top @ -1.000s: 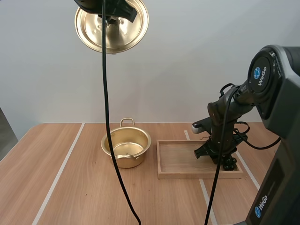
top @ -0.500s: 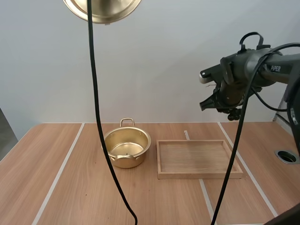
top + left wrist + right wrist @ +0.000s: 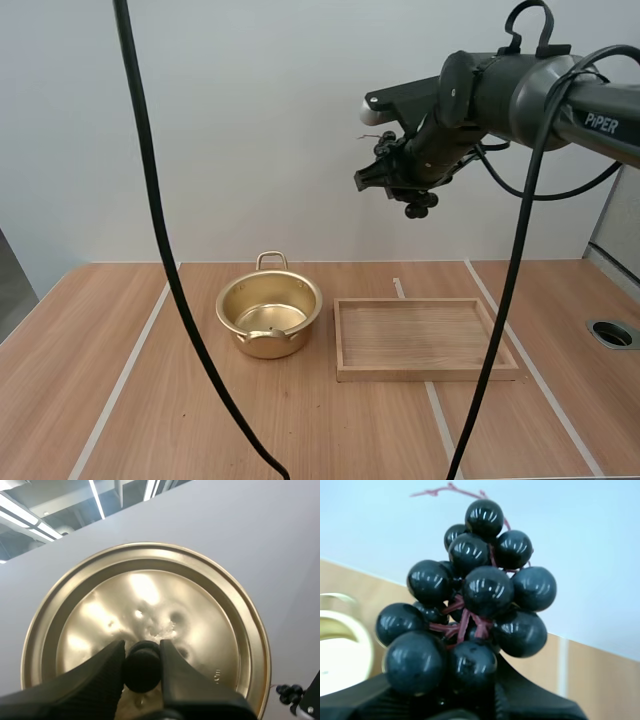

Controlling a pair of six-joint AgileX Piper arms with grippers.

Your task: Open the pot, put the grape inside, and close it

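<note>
The right pincer [image 3: 398,186] pinches the bunch of grapes [image 3: 482,592], the open pot [image 3: 275,346] well below it on the tabletop [image 3: 60,350], while the left pincer [image 3: 142,650] clamps the lid [image 3: 205,610] by its knob [image 3: 142,670].

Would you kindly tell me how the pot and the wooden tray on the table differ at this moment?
The pot is round, shiny gold metal with loop handles; the wooden tray is rectangular, pale wood without handles. The pot has deep walls; the tray has a low rim. Both stand empty on the table, side by side without touching.
</note>
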